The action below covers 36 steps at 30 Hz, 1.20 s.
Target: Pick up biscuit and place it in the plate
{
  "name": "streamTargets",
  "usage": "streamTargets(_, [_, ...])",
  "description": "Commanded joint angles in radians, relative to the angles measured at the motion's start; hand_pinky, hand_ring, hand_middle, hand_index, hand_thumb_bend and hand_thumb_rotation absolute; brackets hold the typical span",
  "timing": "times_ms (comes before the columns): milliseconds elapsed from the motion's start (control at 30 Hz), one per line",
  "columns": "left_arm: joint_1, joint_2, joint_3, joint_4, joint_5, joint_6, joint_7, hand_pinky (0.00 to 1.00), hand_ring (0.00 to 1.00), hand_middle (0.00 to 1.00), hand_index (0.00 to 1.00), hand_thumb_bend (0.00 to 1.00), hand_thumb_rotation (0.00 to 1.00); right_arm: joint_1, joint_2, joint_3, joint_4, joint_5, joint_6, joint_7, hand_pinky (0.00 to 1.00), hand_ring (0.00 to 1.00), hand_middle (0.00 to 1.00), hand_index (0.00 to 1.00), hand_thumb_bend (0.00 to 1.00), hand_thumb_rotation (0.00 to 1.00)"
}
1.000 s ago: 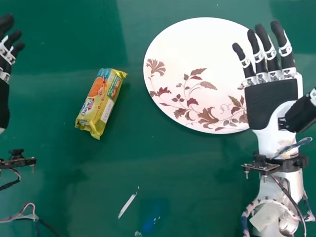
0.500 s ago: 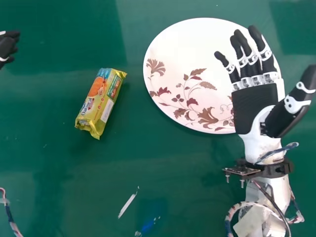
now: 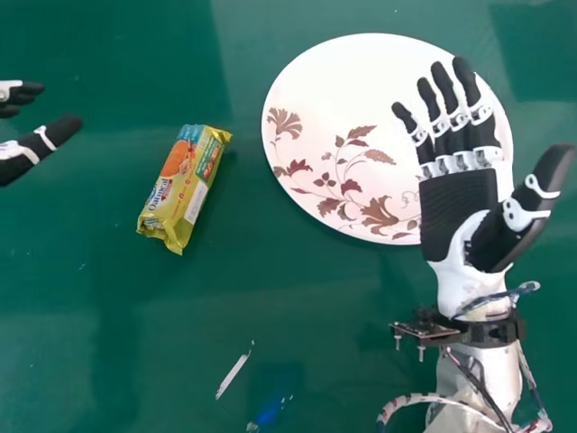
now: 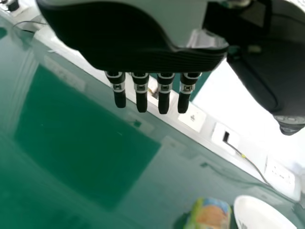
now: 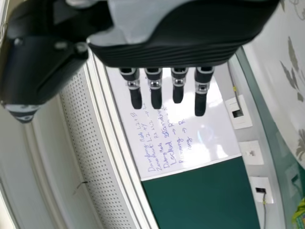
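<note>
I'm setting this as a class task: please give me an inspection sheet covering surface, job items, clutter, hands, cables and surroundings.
Surface: glossy green tabletop, with reflections.
Job's things: yellow, blue and orange plastic-wrapped biscuit packet lying on the table, left of the round white plate with brown-red leaf pattern; not yet on it.
Clutter: thin white strip or mark nearer the robot, small pale flecks beside it.
Hands: black-and-white right hand over the plate's right side, open; matching left hand at the head view's left edge, open; both without the packet.
Cables: striped wiring at the right wrist; thin dark wall cable.
Surroundings: white rectangular wall sockets, handwritten whiteboard.
</note>
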Motion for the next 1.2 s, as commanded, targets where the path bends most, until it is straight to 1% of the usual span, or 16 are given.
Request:
streamTargets(0, [0.028,0.017,-0.011,-0.019,0.031,-0.051,-0.015,1.00,1.00,1.00,0.98,1.00,0.88,0.022,-0.005,-0.001,-0.016,0.019,-0.010,-0.003,0.96,1.00,1.00,1.00,1.00,0.60])
streamTargets(67, [0.044,0.020,-0.019,-0.019,0.047,-0.110,-0.015,1.00,1.00,1.00,0.98,1.00,0.87,0.019,-0.011,-0.002,-0.010,0.027,-0.011,0.001,0.97,1.00,1.00,1.00,1.00,0.62])
streamTargets(167, [0.072,0.022,-0.042,-0.019,0.109,-0.189,-0.015,1.00,1.00,1.00,0.98,1.00,0.87,0.015,-0.012,-0.001,-0.009,0.029,-0.005,-0.006,0.96,1.00,1.00,1.00,1.00,0.67])
streamTargets(200, [0.078,0.019,-0.051,-0.019,0.129,-0.211,-0.018,1.00,1.00,1.00,0.97,1.00,0.86,0.012,-0.014,-0.001,-0.009,0.032,-0.003,-0.006,0.97,1.00,1.00,1.00,1.00,0.69])
streamTargets(300, [0.089,0.000,-0.080,-0.019,0.179,-0.275,-0.032,1.00,1.00,1.00,0.97,1.00,0.86,0.003,-0.017,-0.003,-0.005,0.040,-0.012,0.002,0.98,1.00,1.00,1.00,1.00,0.69])
streamTargets(367, [0.092,-0.016,-0.108,-0.019,0.224,-0.313,-0.043,1.00,1.00,1.00,0.97,1.00,0.85,-0.003,-0.020,-0.004,-0.001,0.042,-0.014,0.004,0.94,1.00,1.00,1.00,1.00,0.70])
streamTargets(500, [0.077,-0.061,-0.164,-0.019,0.336,-0.361,-0.083,1.00,1.00,1.00,0.98,1.00,0.86,-0.002,-0.020,-0.005,-0.001,0.042,-0.013,0.001,0.94,1.00,1.00,1.00,1.00,0.74])
streamTargets(533, [0.069,-0.075,-0.175,-0.019,0.367,-0.370,-0.098,1.00,1.00,1.00,0.97,1.00,0.86,-0.001,-0.022,-0.006,0.001,0.043,-0.014,0.003,0.96,1.00,1.00,1.00,1.00,0.75])
streamTargets(567, [0.060,-0.095,-0.187,-0.019,0.398,-0.380,-0.113,1.00,1.00,1.00,0.97,1.00,0.86,0.000,-0.023,-0.007,0.004,0.047,-0.015,0.005,0.99,1.00,1.00,1.00,1.00,0.74])
streamTargets(667, [0.025,-0.163,-0.223,-0.019,0.505,-0.417,-0.170,1.00,1.00,1.00,0.97,1.00,0.85,-0.001,-0.028,-0.010,0.011,0.054,-0.021,0.016,1.00,1.00,1.00,1.00,1.00,0.74])
streamTargets(767, [-0.022,-0.234,-0.254,-0.019,0.599,-0.445,-0.255,1.00,1.00,1.00,0.97,1.00,0.85,-0.001,-0.029,-0.009,0.008,0.055,-0.018,0.015,1.00,1.00,1.00,1.00,1.00,0.75])
streamTargets(933, [-0.100,-0.374,-0.305,-0.019,0.751,-0.528,-0.376,1.00,1.00,1.00,0.97,1.00,0.85,0.001,-0.031,-0.004,0.002,0.061,-0.016,0.018,1.00,1.00,1.00,1.00,1.00,0.78])
streamTargets(1033, [-0.139,-0.460,-0.336,-0.019,0.846,-0.563,-0.442,1.00,1.00,1.00,0.96,1.00,0.86,0.004,-0.026,-0.001,0.002,0.052,-0.017,0.010,1.00,1.00,1.00,1.00,1.00,0.79])
streamTargets(1100, [-0.166,-0.505,-0.354,-0.019,0.911,-0.579,-0.489,1.00,1.00,1.00,0.96,1.00,0.86,0.004,-0.027,0.001,0.006,0.048,-0.019,0.011,1.00,1.00,1.00,1.00,1.00,0.78])
streamTargets(1167, [-0.195,-0.539,-0.369,-0.019,0.970,-0.591,-0.537,1.00,1.00,1.00,0.95,1.00,0.87,0.001,-0.027,0.004,0.011,0.047,-0.021,0.013,1.00,1.00,1.00,1.00,1.00,0.77])
